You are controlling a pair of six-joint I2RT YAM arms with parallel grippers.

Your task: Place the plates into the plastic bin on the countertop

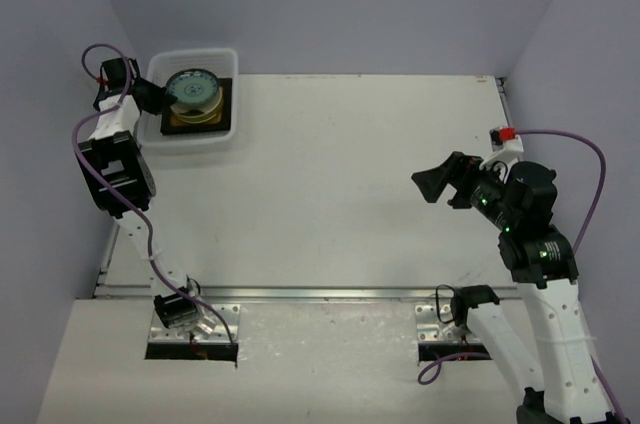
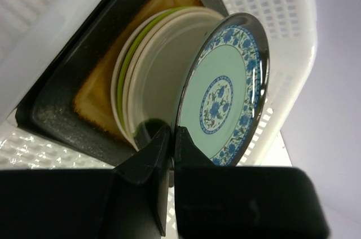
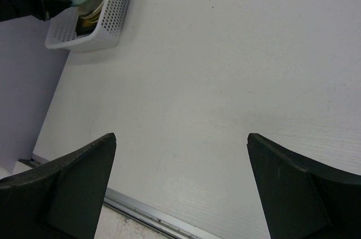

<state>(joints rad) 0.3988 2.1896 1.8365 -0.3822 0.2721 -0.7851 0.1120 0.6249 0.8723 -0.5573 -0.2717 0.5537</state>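
While the left claw (image 2: pixel 172 133) grips it, the blue-patterned plate (image 2: pixel 225 89) sits tilted.

Plain pale lilac walls (image 1: pixel 330 4) are seen closing off the far and side edges. A speckled grey-white board (image 1: pixel 330 364) is laid along the near side, and two dark rectangular cut-outs (image 1: pixel 192 349) are set into it.

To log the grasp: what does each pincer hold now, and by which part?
Left pincer pinches the blue-patterned plate at its rim; right pincer holds nothing.
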